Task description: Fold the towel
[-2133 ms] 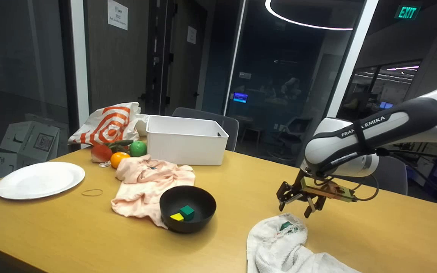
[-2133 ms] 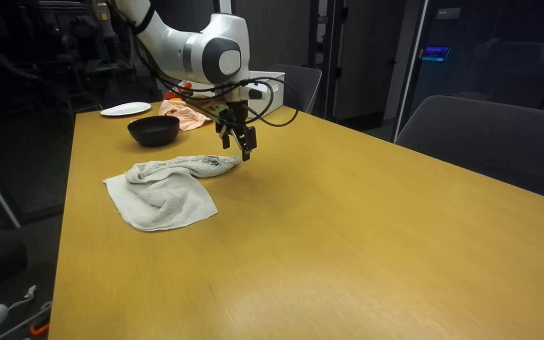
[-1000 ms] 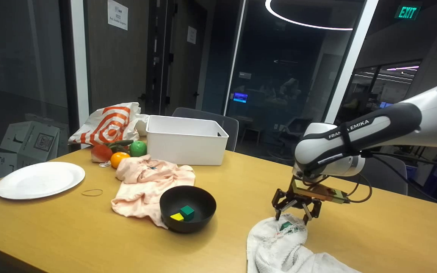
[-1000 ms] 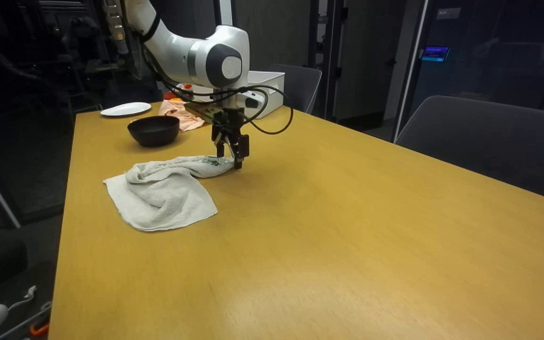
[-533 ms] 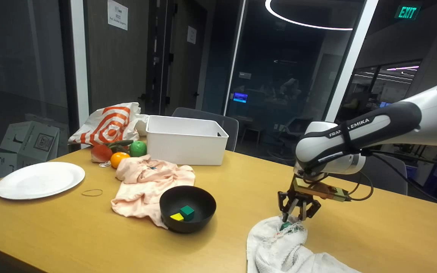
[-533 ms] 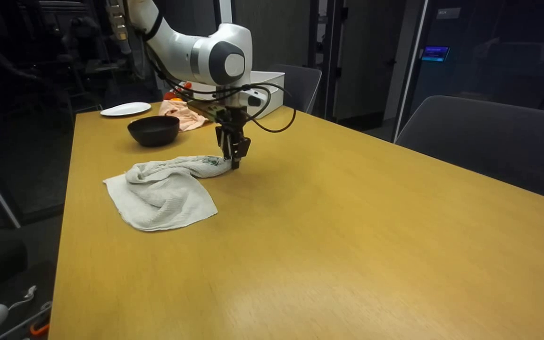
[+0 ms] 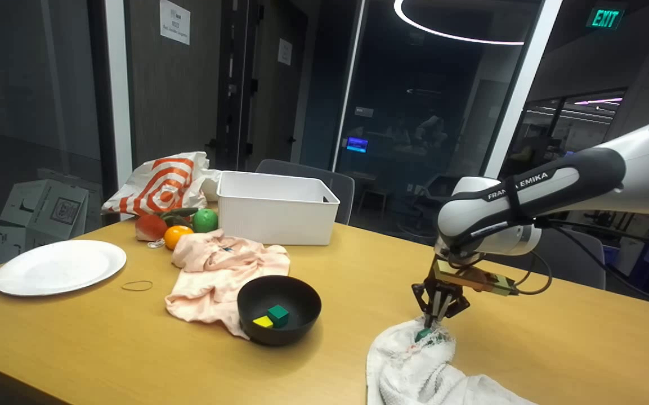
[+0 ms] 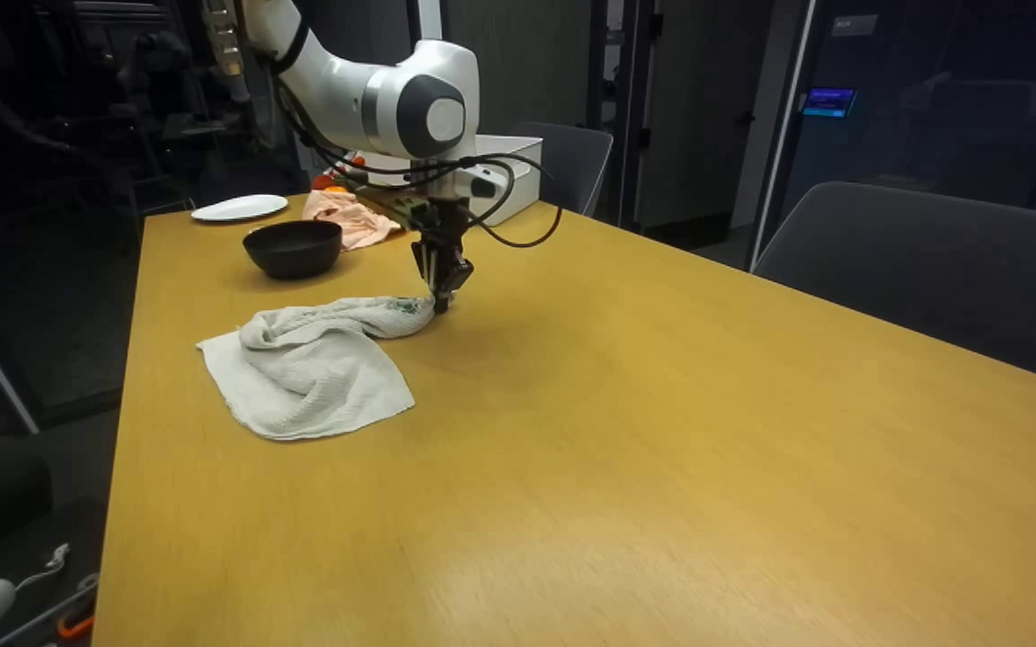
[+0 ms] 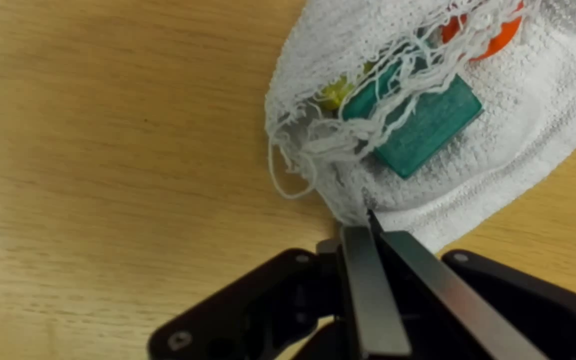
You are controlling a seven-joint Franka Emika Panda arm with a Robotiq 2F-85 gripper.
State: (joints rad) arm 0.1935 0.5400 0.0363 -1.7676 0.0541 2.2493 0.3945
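Observation:
The white towel [image 7: 414, 371] lies bunched near the front of the table in an exterior view. From the opposite angle, the towel [image 8: 329, 377] shows a flat corner and a rolled, narrow end pointing to my gripper [image 8: 439, 304]. In the wrist view my gripper [image 9: 371, 222] is shut on the edge of that narrow end, and the cloth puckers toward the fingertips. Close to the grip, a green block-like shape [image 9: 427, 125] sits on the towel, partly behind loose white threads [image 9: 362, 132]. An orange patch [image 9: 500, 40] shows beside it. The fingertips themselves are mostly hidden.
A black bowl [image 7: 251, 304] with a green and a yellow block stands beside a pink cloth [image 7: 206, 281]. Farther back are a white bin [image 7: 273, 216], toy fruit [image 7: 178, 237], a printed bag [image 7: 161, 185] and a white plate [image 7: 59, 267].
My gripper came down over the towel's narrow end with its fingers apart, then they closed on the edge. Over the last half second it rose very slightly. The rest of the towel stayed put.

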